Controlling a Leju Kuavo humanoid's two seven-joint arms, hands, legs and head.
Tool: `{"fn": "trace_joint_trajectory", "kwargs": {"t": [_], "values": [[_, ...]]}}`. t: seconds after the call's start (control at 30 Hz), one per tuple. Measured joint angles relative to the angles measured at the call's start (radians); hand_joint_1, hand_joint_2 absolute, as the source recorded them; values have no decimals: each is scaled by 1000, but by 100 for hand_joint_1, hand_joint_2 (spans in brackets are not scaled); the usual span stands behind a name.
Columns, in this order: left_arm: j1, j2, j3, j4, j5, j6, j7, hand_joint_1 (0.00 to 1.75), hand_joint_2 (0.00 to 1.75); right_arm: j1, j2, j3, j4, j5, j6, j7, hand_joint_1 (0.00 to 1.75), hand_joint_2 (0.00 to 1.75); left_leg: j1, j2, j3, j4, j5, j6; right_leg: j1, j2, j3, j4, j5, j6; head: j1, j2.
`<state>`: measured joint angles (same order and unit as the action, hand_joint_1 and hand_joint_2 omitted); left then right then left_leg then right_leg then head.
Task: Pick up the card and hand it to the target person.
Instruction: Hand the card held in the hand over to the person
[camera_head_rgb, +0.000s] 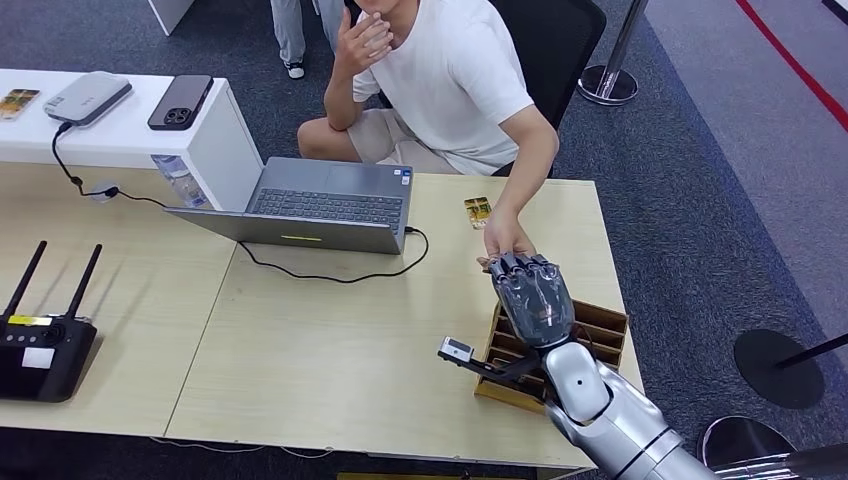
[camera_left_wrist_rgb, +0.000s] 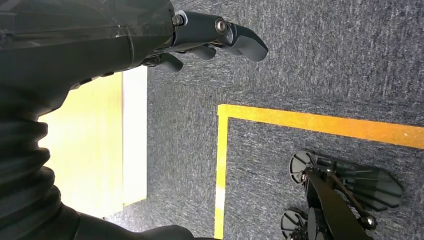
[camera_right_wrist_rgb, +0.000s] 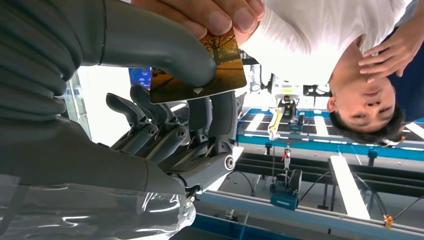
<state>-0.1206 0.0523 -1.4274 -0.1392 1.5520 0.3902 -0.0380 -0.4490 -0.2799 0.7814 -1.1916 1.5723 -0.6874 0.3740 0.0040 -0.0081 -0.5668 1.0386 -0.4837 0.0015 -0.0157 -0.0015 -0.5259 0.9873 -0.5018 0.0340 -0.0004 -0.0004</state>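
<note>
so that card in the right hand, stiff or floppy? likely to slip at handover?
Probably stiff: the card stays flat, edges straight, though pinched at one part only by the right hand. Likely light and thin. Its face looks glossy, so it may slide out once the person's fingers pull; they already grip its other edge.

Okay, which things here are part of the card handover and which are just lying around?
Part of the job: card, right hand, person's hand.
Lying about: laptop, phone, router, wooden holder, second card.
</note>
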Motion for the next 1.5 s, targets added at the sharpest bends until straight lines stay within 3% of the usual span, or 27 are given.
{"fn": "trace_joint_trajectory", "kwargs": {"t": [0.27, 0.4, 1.07, 1.2, 1.5], "values": [[-2, 0, -14, 0, -17, -2, -7, 0, 175, -17, 24, 4, 59, 0, -1, -17, 166, 175, 0, 0, 0, 0, 0, 0, 0, 0, 0, 0, 0, 0, 0, 0], [-2, 1, -18, 0, -17, 4, -6, 0, 175, -18, 27, 4, 67, 0, -1, -11, 0, 0, 0, 0, 0, 0, 0, 0, 0, 0, 0, 0, 0, 0, 0, 0], [-3, 2, -19, 0, -8, 25, -19, 0, 175, -23, 27, 4, 71, 0, -1, -4, 0, 0, 0, 0, 0, 0, 0, 0, 0, 0, 0, 0, 0, 0, 0, 0], [-3, 2, -19, 0, -8, 25, -19, 0, 0, -24, 27, 4, 71, 0, -1, -4, 0, 0, 0, 0, 0, 0, 0, 0, 0, 0, 0, 0, 0, 0, 0, 0], [-3, 3, -19, 0, -1, 21, -19, 0, 0, -27, 27, 2, 71, 0, -1, 14, 0, 0, 0, 0, 0, 0, 0, 0, 0, 0, 0, 0, 0, 0, 0, 0]]}}
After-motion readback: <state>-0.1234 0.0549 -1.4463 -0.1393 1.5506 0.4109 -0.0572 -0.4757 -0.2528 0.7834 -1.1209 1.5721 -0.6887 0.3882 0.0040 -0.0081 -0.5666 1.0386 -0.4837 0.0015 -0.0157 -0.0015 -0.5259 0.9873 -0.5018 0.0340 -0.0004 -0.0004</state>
